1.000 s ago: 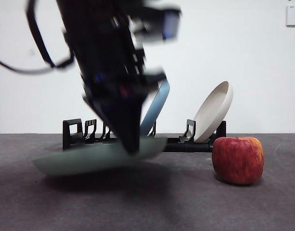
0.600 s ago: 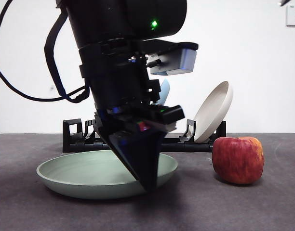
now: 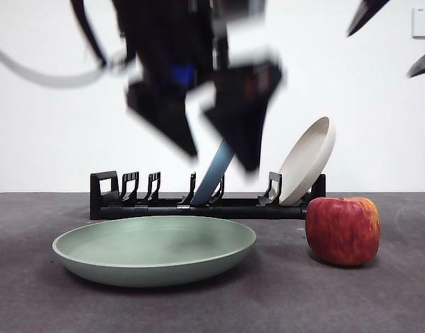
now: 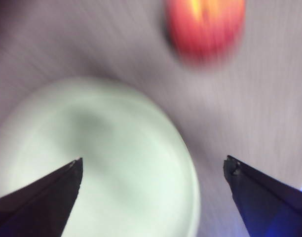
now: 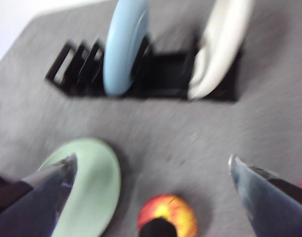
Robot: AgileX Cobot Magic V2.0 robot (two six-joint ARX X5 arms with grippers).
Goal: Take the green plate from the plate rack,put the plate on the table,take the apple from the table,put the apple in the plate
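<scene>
Dark grey and mottled, the surface [image 3: 379, 298] runs back to a plain white wall. On it the green plate [image 3: 154, 250] lies flat, directly under the left gripper [image 4: 152, 170], which hangs above with its jaws spread wide and nothing between them. Off to one side of that gripper sits the apple [image 3: 343, 230], upright on the surface and just clear of the plate's rim. Behind both stands the plate rack [image 3: 122, 201], holding a light blue plate [image 3: 212, 173] and a cream plate [image 3: 307, 159], each leaning in its slot. The right gripper [image 5: 151, 182] is high above the apple, jaws spread and empty, with the apple below and between its tips.
</scene>
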